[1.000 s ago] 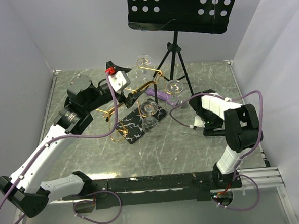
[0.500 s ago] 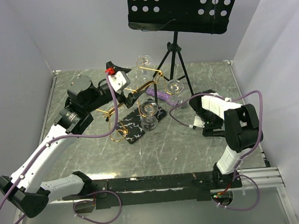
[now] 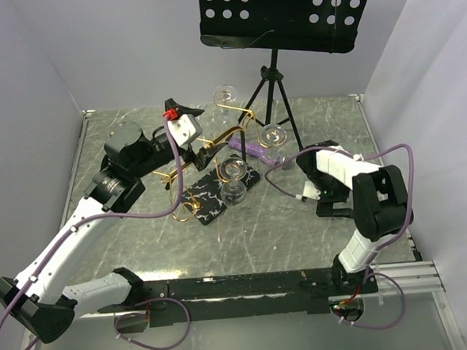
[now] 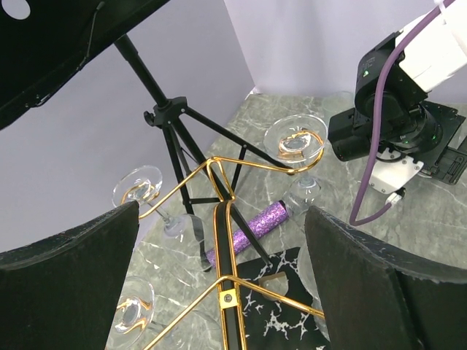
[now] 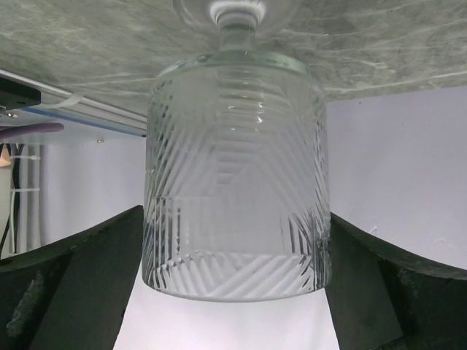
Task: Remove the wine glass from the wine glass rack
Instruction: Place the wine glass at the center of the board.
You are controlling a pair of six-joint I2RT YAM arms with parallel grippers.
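On the grey table (image 3: 284, 227) the wine glass rack (image 3: 208, 198) stands upright.

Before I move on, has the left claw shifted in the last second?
No: in the top view the left claw has stayed where it was, like the music stand, whose place is unchanged.

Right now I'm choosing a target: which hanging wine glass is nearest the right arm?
The wine glass on the wine glass rack's rightmost gold spiral, beside the purple glitter tube. The other glasses hang farther left.
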